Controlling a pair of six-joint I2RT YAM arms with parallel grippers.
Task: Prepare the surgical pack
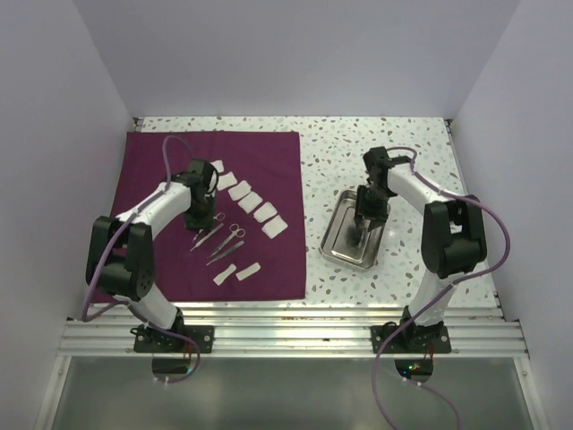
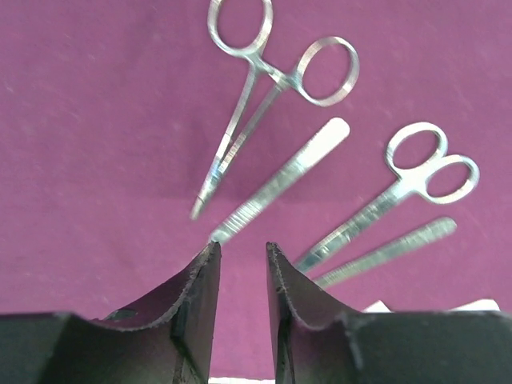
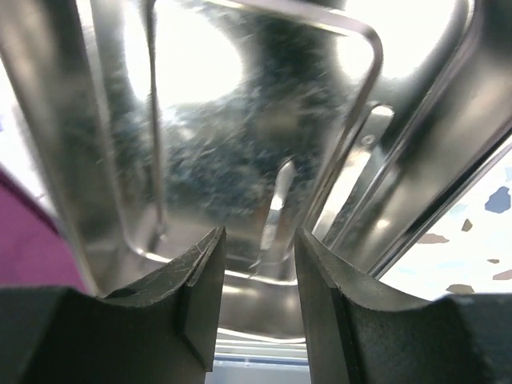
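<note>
The maroon cloth point(image 1: 260, 152) lies flat on the left of the table. On it are several white gauze pads point(image 1: 251, 199), two ring-handled scissors point(image 2: 248, 104) point(image 2: 400, 188) and two tweezers point(image 2: 280, 180) point(image 2: 392, 248). My left gripper point(image 2: 242, 250) point(image 1: 194, 222) hangs low over the cloth, jaws apart. Only cloth shows between them, and one tweezers' tip lies just beyond the left fingertip. The steel tray point(image 1: 338, 244) sits on the bare table to the right. My right gripper point(image 3: 258, 236) point(image 1: 361, 231) stands open inside it, above a slim metal instrument point(image 3: 276, 210) lying on the tray floor point(image 3: 200, 144).
White walls close in the speckled table on the left, back and right. A metal rail point(image 1: 286, 327) runs along the near edge, where both arm bases are bolted. A strip of bare tabletop point(image 1: 313, 179) separates cloth and tray.
</note>
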